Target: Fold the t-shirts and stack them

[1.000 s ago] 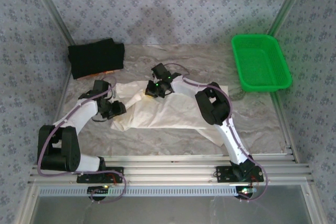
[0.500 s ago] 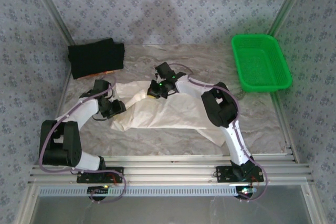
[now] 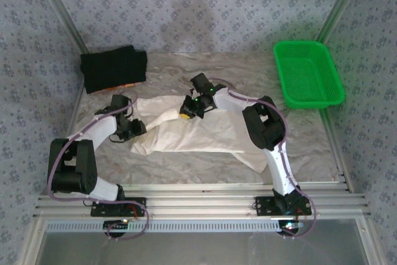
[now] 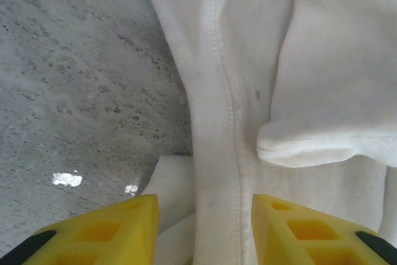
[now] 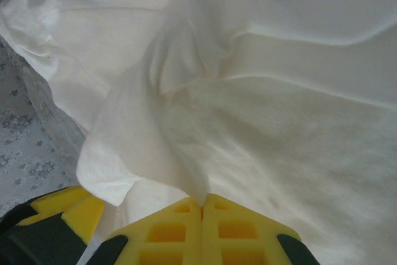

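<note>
The cream shirt lies spread and rumpled across the middle of the bench, between the two arms. The right fingers are pressed together, pinching a bunched fold of it near its far edge. The left fingers stand apart, low over the shirt's left end, with a stitched hem running between them. The black shirt sits folded in the far left corner, an orange bit at its near edge. The green basket stands at the far right
</note>
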Robot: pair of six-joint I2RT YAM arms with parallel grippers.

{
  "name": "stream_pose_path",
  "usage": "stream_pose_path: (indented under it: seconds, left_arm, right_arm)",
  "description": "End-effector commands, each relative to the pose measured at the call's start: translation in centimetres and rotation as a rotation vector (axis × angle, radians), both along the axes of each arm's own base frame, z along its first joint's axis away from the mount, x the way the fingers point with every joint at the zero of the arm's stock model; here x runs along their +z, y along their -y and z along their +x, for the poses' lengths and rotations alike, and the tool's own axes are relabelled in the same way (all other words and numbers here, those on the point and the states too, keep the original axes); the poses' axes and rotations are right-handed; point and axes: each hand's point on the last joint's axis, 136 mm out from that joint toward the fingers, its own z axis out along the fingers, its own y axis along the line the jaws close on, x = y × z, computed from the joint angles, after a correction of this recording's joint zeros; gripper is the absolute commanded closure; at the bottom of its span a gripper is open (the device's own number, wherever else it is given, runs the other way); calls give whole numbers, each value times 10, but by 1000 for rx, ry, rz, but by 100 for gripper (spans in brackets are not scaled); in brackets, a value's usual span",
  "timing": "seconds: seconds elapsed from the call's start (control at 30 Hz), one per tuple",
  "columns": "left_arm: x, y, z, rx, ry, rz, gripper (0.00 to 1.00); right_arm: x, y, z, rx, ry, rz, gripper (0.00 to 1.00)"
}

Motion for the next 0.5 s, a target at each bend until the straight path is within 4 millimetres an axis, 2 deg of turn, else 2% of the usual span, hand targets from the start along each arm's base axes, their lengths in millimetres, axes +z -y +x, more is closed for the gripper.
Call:
stream_pose_path:
  seconds: [0.0,0.1,0.47]
  left_arm:
    - [-2,-7,1,-5,-8,31,57]
    - [-6,-9,0,-8,-21,44,57]
    - [-13,-23,-5,44,-68,90,57]
  right_arm:
    - [18,9,-9,-12,-54,19,100]
    - [17,11,-12,-11,-86,25,100]
    - [-15,20,-38,43,-195,-59,100]
